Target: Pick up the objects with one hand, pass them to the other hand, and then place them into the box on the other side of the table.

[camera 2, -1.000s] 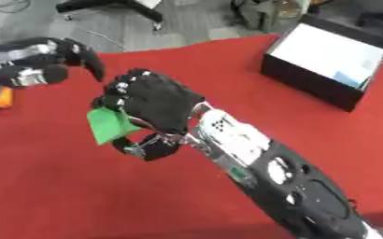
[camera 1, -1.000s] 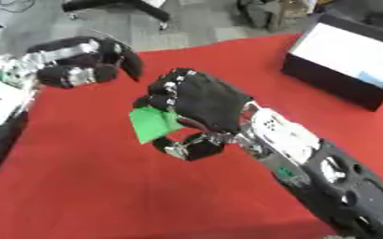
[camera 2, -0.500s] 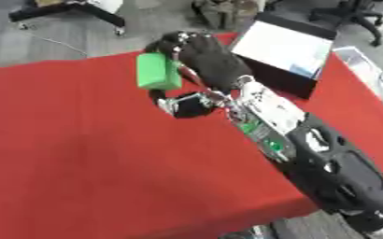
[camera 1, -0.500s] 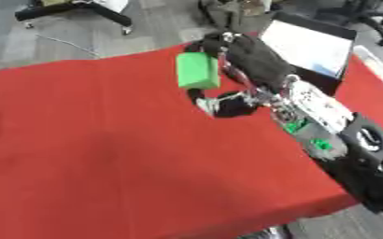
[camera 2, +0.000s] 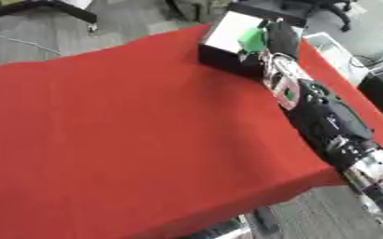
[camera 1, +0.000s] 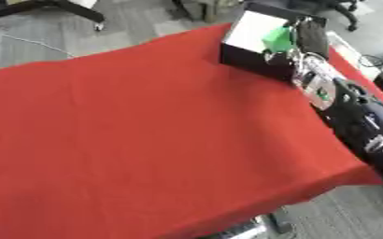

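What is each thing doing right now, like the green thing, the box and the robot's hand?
green block: held up in the right hand, over the box's open top.
right hand: curled round the green block, arm stretched out across the table.
box: open on top, white inside, sitting on the red cloth.
red cloth: spread flat over the table.
left hand: not in view.

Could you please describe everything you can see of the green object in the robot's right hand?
The green object is a small, bright, uniformly green block, its surface plain and matte as far as can be seen. The right hand holds it with fingers curled round it, above the open top of the black box with a white interior at the table's far right. Nothing else touches it.
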